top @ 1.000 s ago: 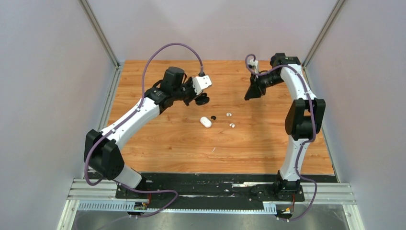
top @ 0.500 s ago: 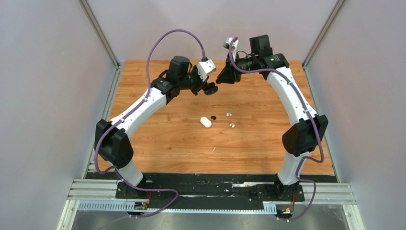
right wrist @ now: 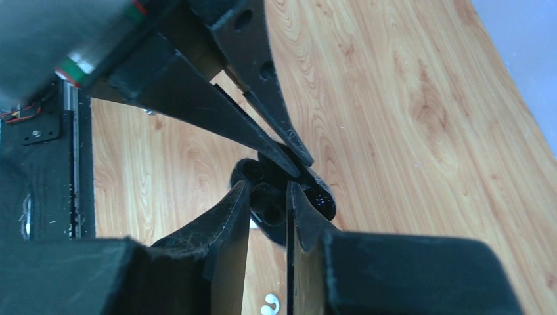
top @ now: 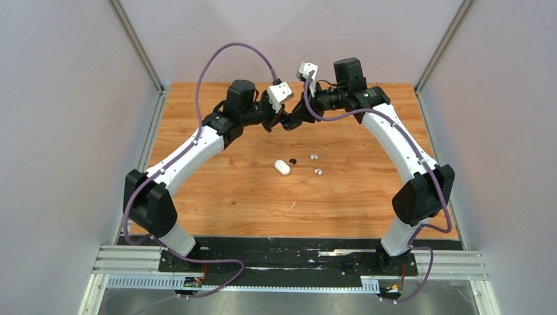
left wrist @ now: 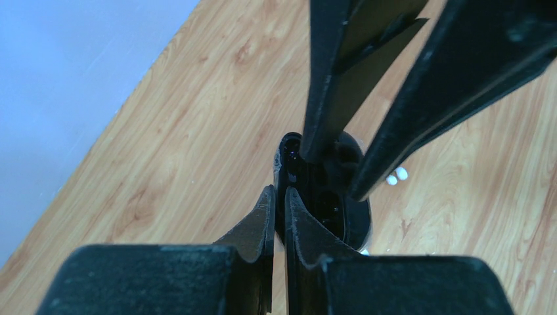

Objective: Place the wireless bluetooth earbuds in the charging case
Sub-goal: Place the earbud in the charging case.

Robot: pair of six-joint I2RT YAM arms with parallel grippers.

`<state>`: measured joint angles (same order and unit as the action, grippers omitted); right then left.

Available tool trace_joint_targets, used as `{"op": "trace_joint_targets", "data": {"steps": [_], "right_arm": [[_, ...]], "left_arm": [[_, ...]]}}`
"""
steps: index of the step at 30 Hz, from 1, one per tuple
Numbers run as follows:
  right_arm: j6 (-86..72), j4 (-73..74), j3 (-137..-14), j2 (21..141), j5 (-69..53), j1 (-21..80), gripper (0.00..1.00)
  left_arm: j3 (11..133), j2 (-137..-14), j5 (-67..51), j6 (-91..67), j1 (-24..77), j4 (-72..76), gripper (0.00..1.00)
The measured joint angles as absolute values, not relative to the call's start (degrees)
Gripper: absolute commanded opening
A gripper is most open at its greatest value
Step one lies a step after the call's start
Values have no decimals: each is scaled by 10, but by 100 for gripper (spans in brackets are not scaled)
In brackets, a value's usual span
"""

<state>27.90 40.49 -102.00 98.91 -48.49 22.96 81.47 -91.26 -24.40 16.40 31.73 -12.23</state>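
My left gripper [left wrist: 279, 198] is shut on the rim of an open black charging case [left wrist: 332, 197], held up above the far middle of the table [top: 368, 197]. My right gripper [right wrist: 269, 190] meets it from the right, shut on a small black earbud [right wrist: 269, 207] right at the case's [right wrist: 320, 197] open side. From the top view the two grippers, left [top: 283, 123] and right [top: 293, 123], touch tips at the case [top: 288, 124]. On the wood lie another black earbud [top: 293, 160] and two white earbuds [top: 314, 157] [top: 318, 172].
A closed white pebble-shaped case [top: 282, 167] lies just left of the loose buds. Grey walls with metal posts close in the table on the left, back and right. A black base rail [top: 289, 252] runs along the near edge.
The right arm has swung left and brought its gripper up against the black case. The left arm has lifted the case slightly toward the back. The things on the table have not moved.
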Motion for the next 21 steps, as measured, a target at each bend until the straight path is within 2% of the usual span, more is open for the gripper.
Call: {"op": "trace_joint_targets", "data": {"steps": [21], "right_arm": [[321, 379, -973, 961, -431, 244, 0]], "left_arm": [[751, -878, -269, 200, 317, -49, 0]]}}
